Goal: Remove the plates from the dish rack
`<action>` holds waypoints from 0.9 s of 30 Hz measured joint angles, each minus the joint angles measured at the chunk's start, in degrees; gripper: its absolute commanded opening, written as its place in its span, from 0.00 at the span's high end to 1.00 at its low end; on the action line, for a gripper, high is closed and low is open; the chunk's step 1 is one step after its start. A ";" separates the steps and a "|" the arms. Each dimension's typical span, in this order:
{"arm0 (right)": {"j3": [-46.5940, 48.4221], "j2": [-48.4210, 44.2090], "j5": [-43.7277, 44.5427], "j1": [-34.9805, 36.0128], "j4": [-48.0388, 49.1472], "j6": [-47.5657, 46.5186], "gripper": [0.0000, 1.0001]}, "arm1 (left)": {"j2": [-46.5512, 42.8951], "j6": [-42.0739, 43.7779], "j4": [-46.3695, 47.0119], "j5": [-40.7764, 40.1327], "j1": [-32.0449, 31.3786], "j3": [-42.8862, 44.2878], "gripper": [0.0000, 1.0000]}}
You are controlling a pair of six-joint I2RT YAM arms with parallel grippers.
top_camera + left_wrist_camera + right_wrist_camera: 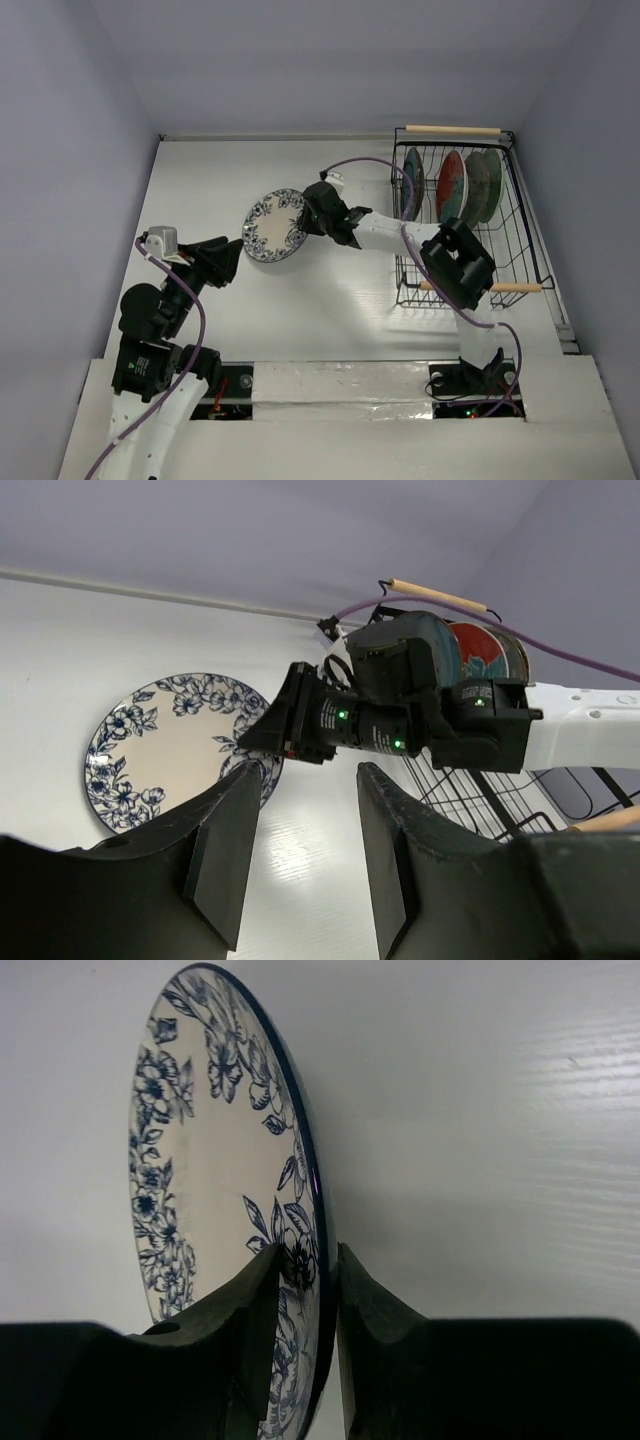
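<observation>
- From where I stand, no words, numbers, labels or brand marks can be read.
- The round white plate with blue flowers (272, 228) carries painted pattern only.

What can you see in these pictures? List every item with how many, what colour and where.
floral plate: one, white with blue flowers, mid-table, left of the rack
dish rack: one, black wire, far right of the table
rack handles: two, light wood, on its far and near top edges
racked plates: at least three, dark teal, red-and-teal, grey-green, on edge in the rack's far half; overlap hides the exact count
table: one, white, under everything
cables: two, purple, one along each arm
left claw: one, black, open and empty, near the floral plate
right claw: one, black, fingers either side of the floral plate's rim; grip unclear
</observation>
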 measured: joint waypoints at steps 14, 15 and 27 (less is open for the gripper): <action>-6.80 -0.09 1.49 -0.11 -2.75 -0.76 0.47 | 0.20 0.00 0.02 0.28 0.00 0.00 0.59; -6.78 -0.09 1.57 -0.09 -2.75 -1.01 0.44 | 0.20 0.02 0.04 0.31 0.00 0.00 0.59; -7.28 -6.43 2.05 -0.02 -5.35 -4.90 0.30 | 0.22 0.02 0.04 0.31 0.00 0.00 0.59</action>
